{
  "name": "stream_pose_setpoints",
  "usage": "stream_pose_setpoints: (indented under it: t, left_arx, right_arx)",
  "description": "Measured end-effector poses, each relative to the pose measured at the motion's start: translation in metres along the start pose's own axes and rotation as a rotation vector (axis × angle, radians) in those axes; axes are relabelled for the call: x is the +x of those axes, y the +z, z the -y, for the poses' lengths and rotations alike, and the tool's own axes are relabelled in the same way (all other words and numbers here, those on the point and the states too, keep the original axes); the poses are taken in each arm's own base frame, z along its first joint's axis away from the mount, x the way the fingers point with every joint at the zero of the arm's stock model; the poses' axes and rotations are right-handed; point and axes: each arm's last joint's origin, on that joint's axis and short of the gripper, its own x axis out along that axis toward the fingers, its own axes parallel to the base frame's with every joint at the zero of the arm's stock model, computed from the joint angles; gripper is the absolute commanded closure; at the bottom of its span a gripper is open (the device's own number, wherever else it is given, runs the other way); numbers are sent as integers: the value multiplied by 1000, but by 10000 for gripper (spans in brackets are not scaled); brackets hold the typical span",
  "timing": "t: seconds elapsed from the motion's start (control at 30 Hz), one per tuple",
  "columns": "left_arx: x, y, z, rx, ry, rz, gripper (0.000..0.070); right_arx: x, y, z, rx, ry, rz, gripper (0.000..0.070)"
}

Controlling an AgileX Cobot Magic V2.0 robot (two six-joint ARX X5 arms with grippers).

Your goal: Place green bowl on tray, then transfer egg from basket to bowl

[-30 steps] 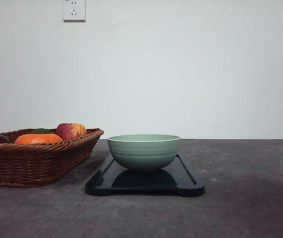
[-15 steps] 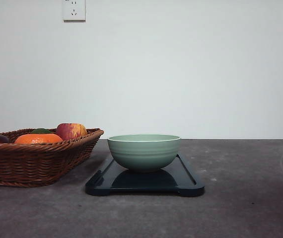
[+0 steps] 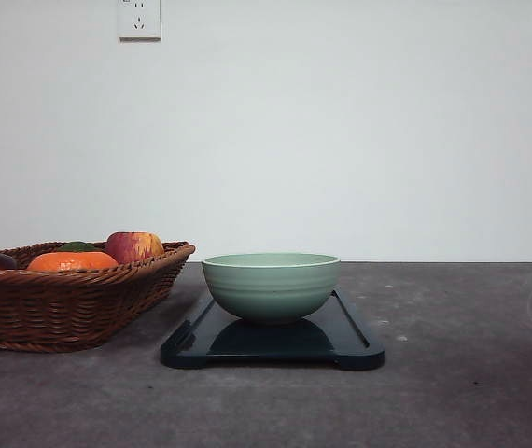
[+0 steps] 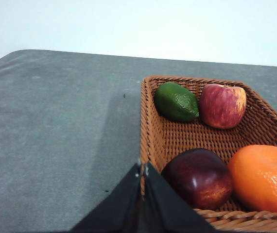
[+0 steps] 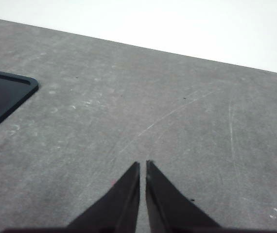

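The pale green bowl [image 3: 271,285] stands upright on the dark tray [image 3: 350,341] in the middle of the table. The brown wicker basket [image 3: 70,303] sits to the tray's left. In the left wrist view the basket [image 4: 165,131] holds fruit, and no egg shows among it. My left gripper [image 4: 144,169] is shut with nothing in it, its tips just over the basket's near corner. My right gripper [image 5: 143,165] is shut and empty over bare table, with a corner of the tray [image 5: 12,90] off to one side.
In the basket lie a green lime-like fruit [image 4: 176,101], a red apple [image 4: 222,105], a dark red fruit [image 4: 199,177] and an orange [image 4: 264,177]. Grey table [image 3: 471,373] stretches right of the tray. A white wall with sockets [image 3: 139,19] stands behind.
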Motion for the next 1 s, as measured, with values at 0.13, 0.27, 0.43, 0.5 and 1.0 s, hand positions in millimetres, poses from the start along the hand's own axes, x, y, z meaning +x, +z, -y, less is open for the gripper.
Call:
stream_pose_setpoints:
  t: [0.13,0.27,0.43,0.5,1.0]
  left_arx:
    - [0,0,0,0,0,0,700]
    - [0,0,0,0,0,0,700]
    - [0,0,0,0,0,0,700]
    - [0,0,0,0,0,0,700]
    - [0,0,0,0,0,0,700]
  right_arx:
    - [0,0,0,0,0,0,685]
    - [0,0,0,0,0,0,685]
    - [0,0,0,0,0,0,685]
    - [0,0,0,0,0,0,685]
    - [0,0,0,0,0,0,685]
